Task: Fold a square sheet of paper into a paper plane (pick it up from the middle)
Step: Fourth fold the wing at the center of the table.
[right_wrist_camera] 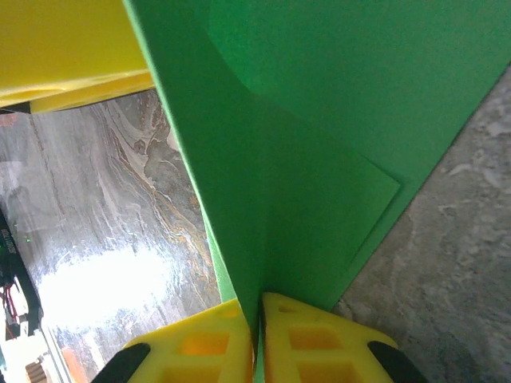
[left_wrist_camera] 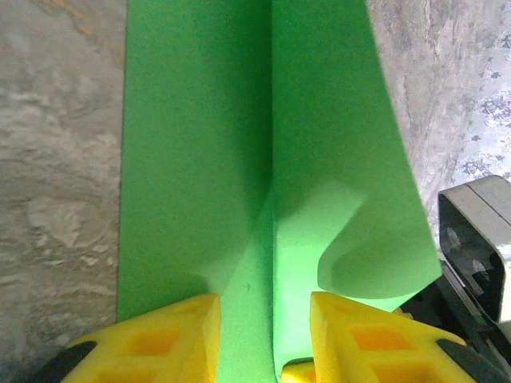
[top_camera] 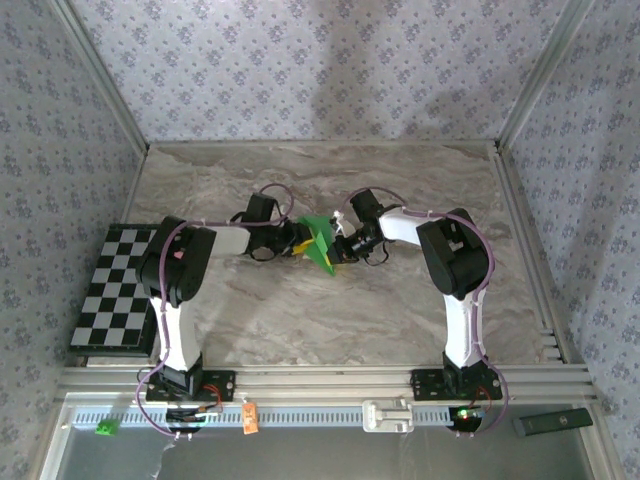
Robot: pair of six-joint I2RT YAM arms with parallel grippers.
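- Clamped tight in the right gripper (right_wrist_camera: 257, 315): lower edge of the green paper (right_wrist_camera: 319, 120)
- Part-open at the left gripper (left_wrist_camera: 259, 319), jaws apart, centre crease running loose between them
- Beyond both grippers, upright over the table (left_wrist_camera: 56, 159): centre crease and one curled flap made
- Judged about midway; nose folds made, wing folds yet to finish

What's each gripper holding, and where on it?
Right gripper pinches the green paper sheet along its folded crease. Left gripper straddles the crease, jaws apart, not clamping.

A black-and-white checkered board (top_camera: 118, 287) lies at the grey marbled table's (top_camera: 300, 320) left edge; a tiny green cube (top_camera: 104, 428) sits on the near ledge.
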